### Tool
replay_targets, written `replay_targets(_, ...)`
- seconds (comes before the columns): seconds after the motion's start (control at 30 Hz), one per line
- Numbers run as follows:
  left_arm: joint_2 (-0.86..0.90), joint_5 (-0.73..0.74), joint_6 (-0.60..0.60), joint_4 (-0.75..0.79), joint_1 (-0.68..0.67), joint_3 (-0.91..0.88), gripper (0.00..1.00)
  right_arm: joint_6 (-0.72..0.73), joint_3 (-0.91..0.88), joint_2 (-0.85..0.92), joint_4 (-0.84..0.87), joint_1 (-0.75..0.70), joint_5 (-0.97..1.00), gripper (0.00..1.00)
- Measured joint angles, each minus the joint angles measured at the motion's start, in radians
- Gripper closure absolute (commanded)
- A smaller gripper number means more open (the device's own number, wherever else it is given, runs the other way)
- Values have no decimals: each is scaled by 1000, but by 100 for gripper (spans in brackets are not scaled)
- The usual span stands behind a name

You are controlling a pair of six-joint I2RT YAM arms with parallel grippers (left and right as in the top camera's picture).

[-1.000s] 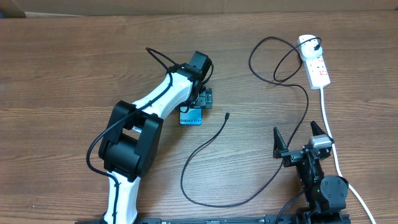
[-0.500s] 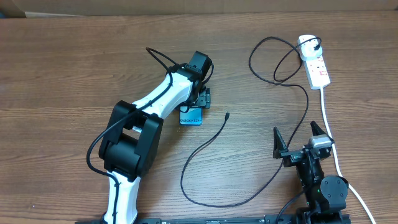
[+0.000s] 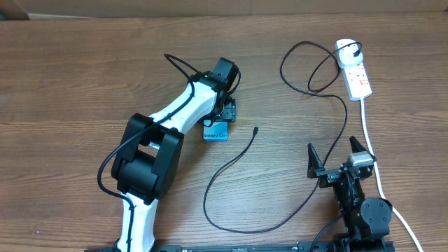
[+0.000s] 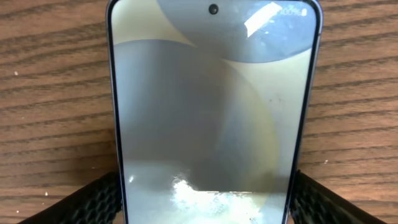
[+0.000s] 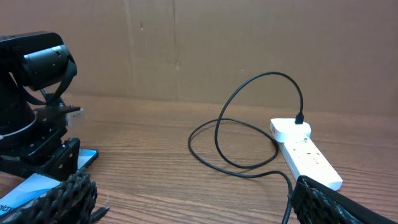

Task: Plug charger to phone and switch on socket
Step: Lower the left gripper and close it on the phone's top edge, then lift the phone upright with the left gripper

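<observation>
- Two arms show from overhead: the left gripper [image 3: 222, 112] is down over the phone [image 3: 215, 131] at mid-table, and only the phone's blue end sticks out toward six o'clock.
- The charger [image 3: 231, 164] has its small tip lying loose at the phone's three o'clock, near it but apart. The cable loops away to its black plug, seated in the socket [image 3: 355, 73] up at two o'clock.
- The right gripper [image 3: 332, 152] sits at five o'clock with its jaws spread wide and nothing between them. The white cord [image 3: 371, 147] runs just past it.
- Left wrist: the phone [image 4: 211, 112] lies flat on the table [image 4: 56, 74] with the fingers [image 4: 87, 199] against both of its long edges, clamping it.
- Right wrist: both fingers [image 5: 68, 199] stand far apart at the frame's lower corners, holding nothing. The socket [image 5: 308, 155] is at three o'clock with the charger [image 5: 249, 112] plugged in, and the phone [image 5: 43, 186] is at eight o'clock under the left arm [image 5: 31, 93].
</observation>
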Motion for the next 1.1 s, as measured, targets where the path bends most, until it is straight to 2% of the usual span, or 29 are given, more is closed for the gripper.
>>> replay_targets(0.2, 0, 0, -3, -2, 0, 0, 28, 0, 0, 0, -1, 0, 0, 0)
replay_targets(0.43, 0, 0, -3, -3, 0, 0, 29, 0, 0, 0, -1, 0, 0, 0)
replay_targets(0.6, 0, 12, -3, -8, 2, 3, 33, 0, 0, 0, -1, 0, 0, 0)
replay_targets(1.1, 24, 205, -53, -165, 26, 77, 37, 0, 0, 0, -1, 0, 0, 0)
